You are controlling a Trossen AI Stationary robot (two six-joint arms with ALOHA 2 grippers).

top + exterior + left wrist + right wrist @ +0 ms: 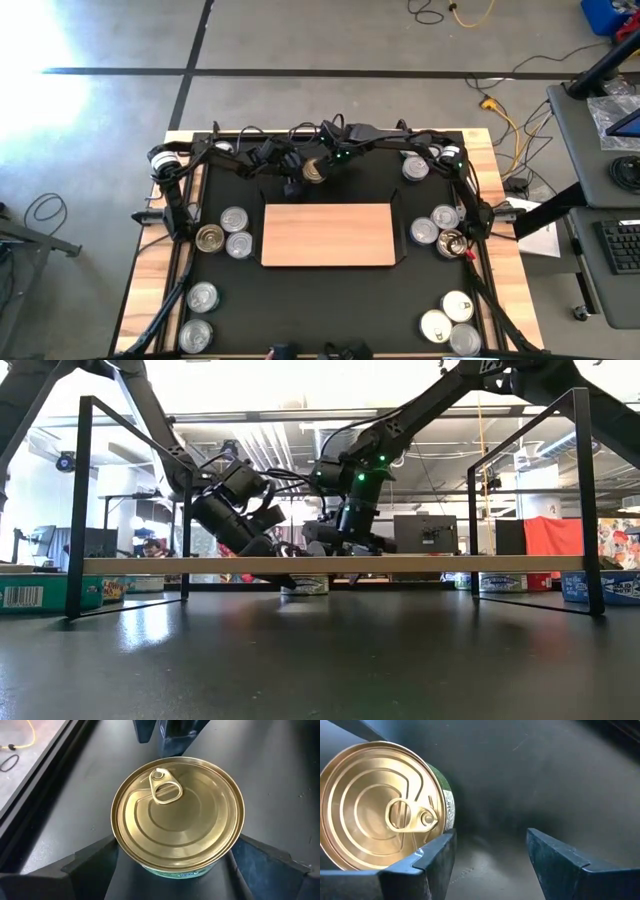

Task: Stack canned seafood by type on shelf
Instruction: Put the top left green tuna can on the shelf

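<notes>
The worktop (pixel 140 300) carries a black mat, and in its middle stands the shelf (pixel 328 234), its light-wood board bare. Silver and gold tins lie in clusters well apart on both sides of it: one group to its left (pixel 223 232), another to its right (pixel 432 228), more near the front corners.

Both arms reach to the far side of the shelf, where a gold-topped tin (pixel 314 171) sits on the mat. The left claw (pixel 172 870) stands wide open, one finger on either side of that tin, apparently not yet pressing it. The right claw (pixel 490 855) is also open with nothing between its fingers; the tin lies just beside one finger (pixel 427 862), outside the gap.

The step in hand looks like a pickup by the left claw. To do it well, centre the fingers across the tin's widest part, close on the side wall below the rim, and have the right claw back away before lifting, so the two do not collide
</notes>
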